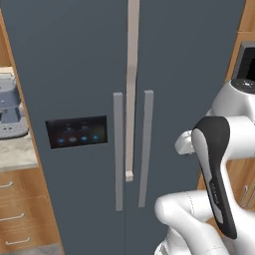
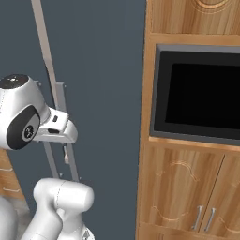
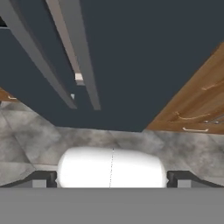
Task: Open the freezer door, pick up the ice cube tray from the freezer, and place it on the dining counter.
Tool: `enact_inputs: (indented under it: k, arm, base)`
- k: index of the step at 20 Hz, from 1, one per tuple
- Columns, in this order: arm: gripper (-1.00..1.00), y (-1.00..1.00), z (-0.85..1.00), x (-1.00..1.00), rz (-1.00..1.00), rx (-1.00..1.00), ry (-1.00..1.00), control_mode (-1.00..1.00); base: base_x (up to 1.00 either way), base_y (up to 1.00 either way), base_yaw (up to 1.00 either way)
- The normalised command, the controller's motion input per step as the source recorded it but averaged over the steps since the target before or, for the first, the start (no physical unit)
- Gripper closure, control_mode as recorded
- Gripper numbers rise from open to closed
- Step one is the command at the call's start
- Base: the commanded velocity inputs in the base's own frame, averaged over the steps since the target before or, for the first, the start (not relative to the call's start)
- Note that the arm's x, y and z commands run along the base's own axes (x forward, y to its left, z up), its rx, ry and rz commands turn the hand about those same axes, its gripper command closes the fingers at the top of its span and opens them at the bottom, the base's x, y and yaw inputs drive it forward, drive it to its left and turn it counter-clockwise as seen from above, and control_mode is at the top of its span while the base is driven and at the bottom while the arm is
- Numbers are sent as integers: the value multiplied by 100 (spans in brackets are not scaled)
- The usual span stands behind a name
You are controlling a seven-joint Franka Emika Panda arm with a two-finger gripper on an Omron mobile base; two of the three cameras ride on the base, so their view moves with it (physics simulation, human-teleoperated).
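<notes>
Task barely started, 0 of 3 steps done by the look of it. The freezer door (image 1: 69, 99), the dark slate door on the left with the black panel of blue lights (image 1: 77, 131), sits flush with the plain grey door (image 1: 194, 74) on its right, so it reads as closed. Its grey vertical bar handle (image 1: 118, 149) stands just left of the centre seam, with the other door's handle (image 1: 146, 147) just right of it, neither touched. The arm is folded up near the base, elbow at the right of the left base view, well apart from both handles. The tool (image 3: 111, 183) shows at the bottom of the hand view as 2 dark tips set far apart, so wide open and holding nothing; it looks down at the lower part of the doors and the grey floor (image 3: 35, 135). The ice cube tray is not visible, presumably behind the closed door inside the freezer, cannot confirm. At far left a small marbled worktop (image 1: 15, 152) carries a blue coffee machine (image 1: 10, 107), that is not the target. Wooden cabinets (image 2: 187, 187) and a black oven window (image 2: 201, 93) sit right of the fridge. Left to do: reach the left handle, pull the door open, grab the tray, carry it to the dining worktop.
</notes>
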Motion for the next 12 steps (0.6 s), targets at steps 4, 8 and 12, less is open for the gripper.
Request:
enact_inputs:
  k: [4, 8, 12]
  arm:
    - [-100, 0, 0, 0, 0, 0, 0, 100]
    - [-100, 0, 0, 0, 0, 0, 0, 100]
    - [-100, 0, 0, 0, 0, 0, 0, 100]
  base:
    - [0, -41, 1]
    - [14, -36, 2]
    - [15, -32, 2]
